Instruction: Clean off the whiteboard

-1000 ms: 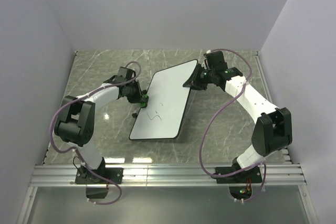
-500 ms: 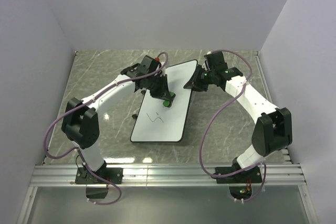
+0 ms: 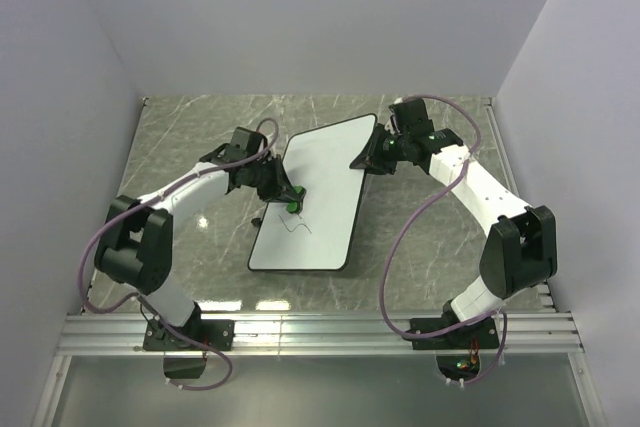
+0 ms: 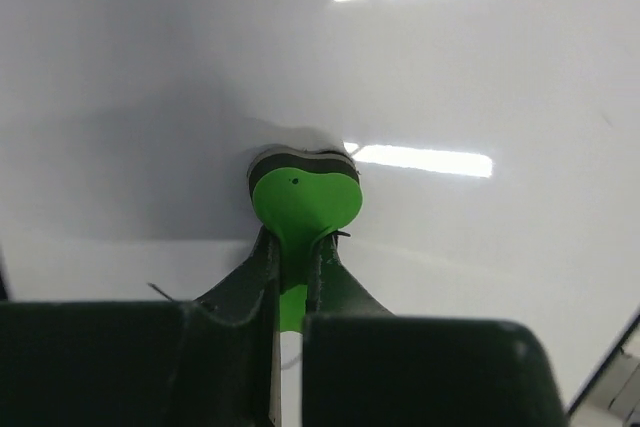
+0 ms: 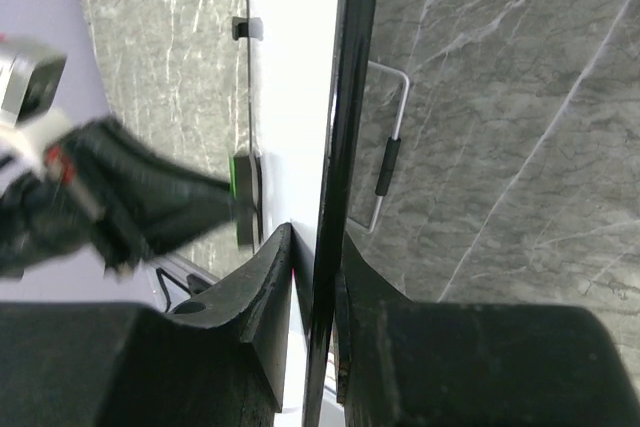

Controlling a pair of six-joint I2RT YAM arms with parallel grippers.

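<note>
- Top external view: left pincer (image 3: 289, 200) grips small green eraser block (image 3: 294, 206), pressed on large white black-framed whiteboard (image 3: 325, 172).
- At the whiteboard's far-right edge, right pincer (image 3: 366, 160) clamps the frame.

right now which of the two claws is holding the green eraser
The left claw: it pinches the green eraser against the whiteboard surface. The right claw grips only the whiteboard's black frame edge.

No legible text, only whiteboard (image 3: 328, 169) scribble (image 3: 294, 228)
</note>
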